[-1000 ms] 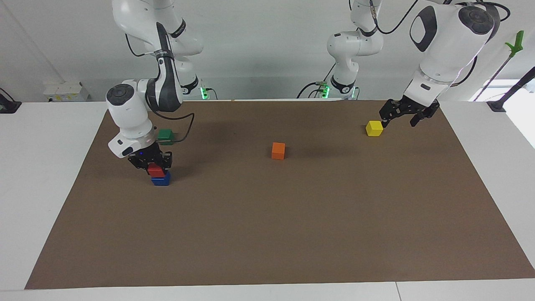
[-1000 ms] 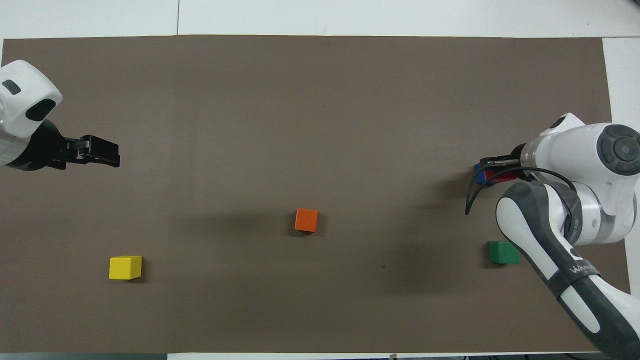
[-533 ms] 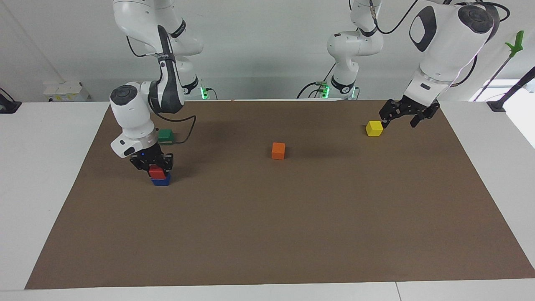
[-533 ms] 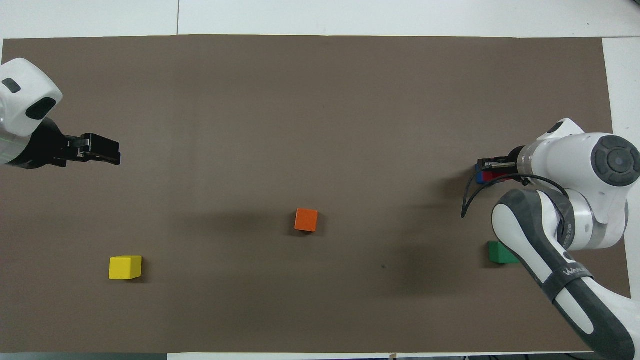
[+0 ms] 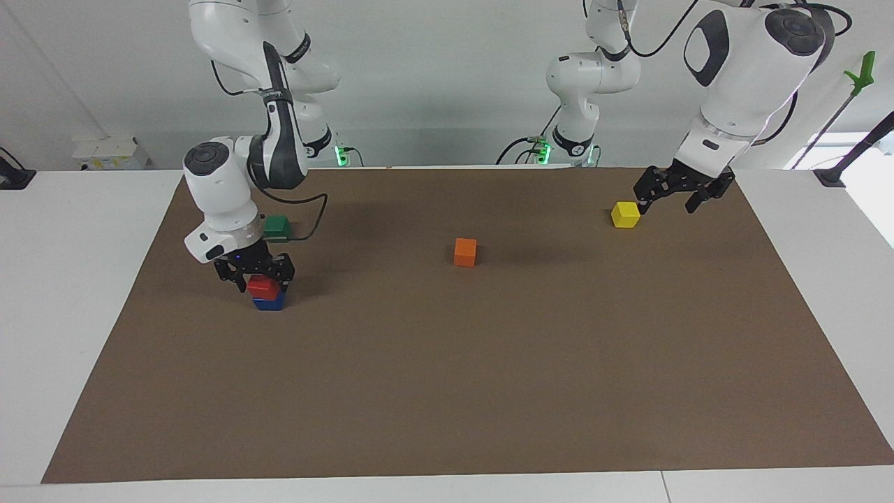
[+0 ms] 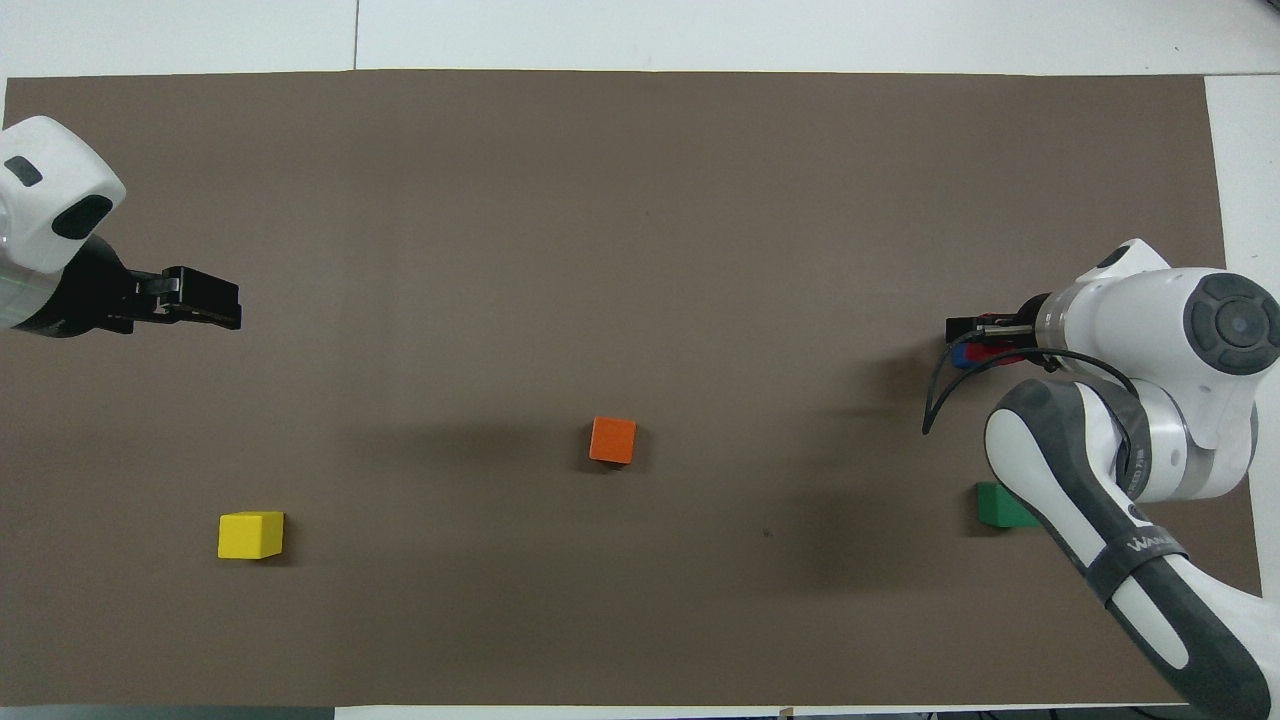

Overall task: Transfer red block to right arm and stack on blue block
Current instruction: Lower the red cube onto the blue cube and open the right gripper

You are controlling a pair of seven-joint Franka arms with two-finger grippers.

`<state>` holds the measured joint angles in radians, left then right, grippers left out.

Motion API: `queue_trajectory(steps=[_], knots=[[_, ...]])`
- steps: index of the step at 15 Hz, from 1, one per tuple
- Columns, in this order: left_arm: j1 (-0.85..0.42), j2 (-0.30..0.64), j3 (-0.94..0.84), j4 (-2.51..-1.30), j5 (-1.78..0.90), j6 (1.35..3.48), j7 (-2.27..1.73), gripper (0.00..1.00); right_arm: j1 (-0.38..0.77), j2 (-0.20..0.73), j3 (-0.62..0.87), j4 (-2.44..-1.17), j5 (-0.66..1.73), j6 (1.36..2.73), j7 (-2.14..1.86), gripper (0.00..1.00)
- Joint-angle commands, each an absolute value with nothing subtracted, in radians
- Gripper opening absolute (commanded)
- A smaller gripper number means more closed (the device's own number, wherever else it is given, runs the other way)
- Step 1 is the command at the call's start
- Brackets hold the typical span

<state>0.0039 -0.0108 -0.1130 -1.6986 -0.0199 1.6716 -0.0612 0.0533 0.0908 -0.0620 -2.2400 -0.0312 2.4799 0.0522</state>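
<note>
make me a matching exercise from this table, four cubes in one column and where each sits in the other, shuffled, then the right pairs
Things
1. small bright red cube
2. small yellow cube
3. small orange cube
4. small dark green cube

Places
A. mid-mat, alone
B. on the small deep blue cube
C. toward the left arm's end, below the left gripper
D. toward the right arm's end, nearer the robots than the stack

Pairs: 1-B, 2-C, 3-A, 4-D
</note>
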Motion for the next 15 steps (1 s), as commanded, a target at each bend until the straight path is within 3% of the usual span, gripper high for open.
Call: queue_trajectory(steps=[1,3,7,11,15], knots=[[-0.011,-0.011,-0.104,-1.69,-0.028,1.677,-0.051,1.0,0.041,0.077,-0.054,-2.252,-0.061,2.484,0.083,1.0],[-0.012,-0.012,-0.107,-1.692,-0.028,1.663,-0.052,1.0,0.041,0.072,-0.054,-2.209,-0.063,2.412,0.072,1.0],[-0.015,-0.009,-0.109,-1.68,-0.023,1.612,-0.054,1.0,0.041,0.046,-0.054,-1.993,-0.058,2.078,0.026,1.0],[-0.015,-0.014,-0.107,-1.677,-0.025,1.586,-0.064,1.0,0.044,-0.02,-0.054,-1.919,-0.046,1.958,-0.017,1.0],[0.0,-0.037,-0.101,-1.687,-0.025,1.597,-0.063,1.0,0.052,-0.029,-0.052,-1.734,-0.04,1.615,-0.078,1.0]])
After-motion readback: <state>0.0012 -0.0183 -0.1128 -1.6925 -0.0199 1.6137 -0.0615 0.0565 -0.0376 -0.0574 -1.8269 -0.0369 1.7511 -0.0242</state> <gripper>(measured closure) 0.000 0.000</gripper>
